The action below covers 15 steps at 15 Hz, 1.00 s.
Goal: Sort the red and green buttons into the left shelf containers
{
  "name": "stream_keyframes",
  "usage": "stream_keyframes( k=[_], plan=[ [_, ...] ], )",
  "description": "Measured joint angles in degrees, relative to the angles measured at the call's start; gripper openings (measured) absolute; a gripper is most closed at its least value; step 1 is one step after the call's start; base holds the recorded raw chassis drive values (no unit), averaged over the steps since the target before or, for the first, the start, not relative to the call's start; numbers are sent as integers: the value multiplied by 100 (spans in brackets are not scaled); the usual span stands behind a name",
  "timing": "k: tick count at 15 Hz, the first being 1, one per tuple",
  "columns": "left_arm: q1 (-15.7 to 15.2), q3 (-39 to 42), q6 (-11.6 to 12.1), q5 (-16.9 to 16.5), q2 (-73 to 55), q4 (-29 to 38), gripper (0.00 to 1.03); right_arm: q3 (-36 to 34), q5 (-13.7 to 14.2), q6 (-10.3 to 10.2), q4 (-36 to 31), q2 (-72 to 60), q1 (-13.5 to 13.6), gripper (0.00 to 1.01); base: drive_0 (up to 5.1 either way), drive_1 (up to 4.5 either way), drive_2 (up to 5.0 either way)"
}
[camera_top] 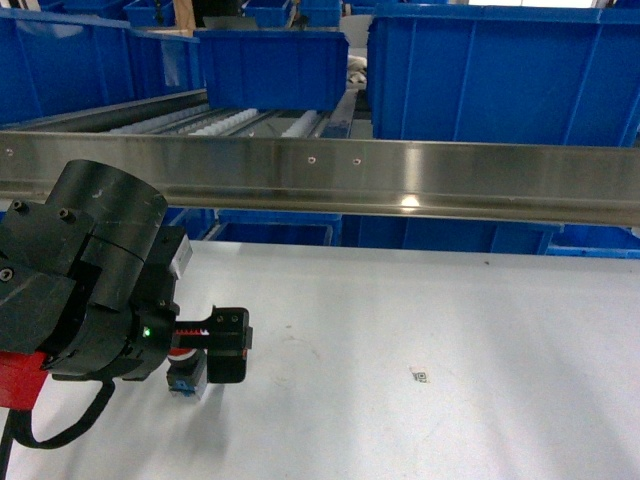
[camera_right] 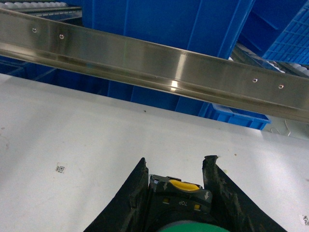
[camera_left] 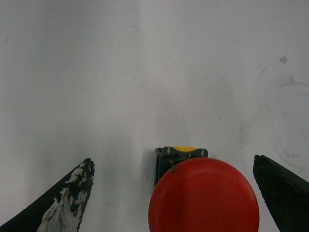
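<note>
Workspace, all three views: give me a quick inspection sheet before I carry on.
Surface: white table, faint scuffs.
Job's things: red button on the table between the left fingers, not gripped; green button clamped in the right gripper.
Clutter: small printed tag.
Grippers: left gripper open, down at the table; right shut.
Cables: black cable under the left arm.
Surroundings: steel rail, roller shelf, blue bins behind.

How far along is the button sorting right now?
Nothing is binned yet. The right gripper is shut on the green button. The left gripper is open around the red button, which sits on the white table. Left: grasp the red one and drop both into the blue bins.
</note>
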State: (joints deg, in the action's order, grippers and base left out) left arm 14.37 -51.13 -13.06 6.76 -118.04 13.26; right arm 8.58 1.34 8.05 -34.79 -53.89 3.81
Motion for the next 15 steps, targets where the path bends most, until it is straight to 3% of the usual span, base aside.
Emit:
stream_keyframes(
  k=[2,7,9,15],
  plan=[
    [-48,2,24,-256,-164,195,98,0,0,0,0,0,0,29,0,0,0],
    [-184,2,417,-153,-616,1073,98,0,-2,0,0,0,0,29,0,0,0],
    [-98,-170,446,-138,-793,944,95,0,-2,0,0,0,0,29,0,0,0],
    [15,-262,496,17,-859,1014,28,0,0,0,0,0,0,29,0,0,0]
  ],
)
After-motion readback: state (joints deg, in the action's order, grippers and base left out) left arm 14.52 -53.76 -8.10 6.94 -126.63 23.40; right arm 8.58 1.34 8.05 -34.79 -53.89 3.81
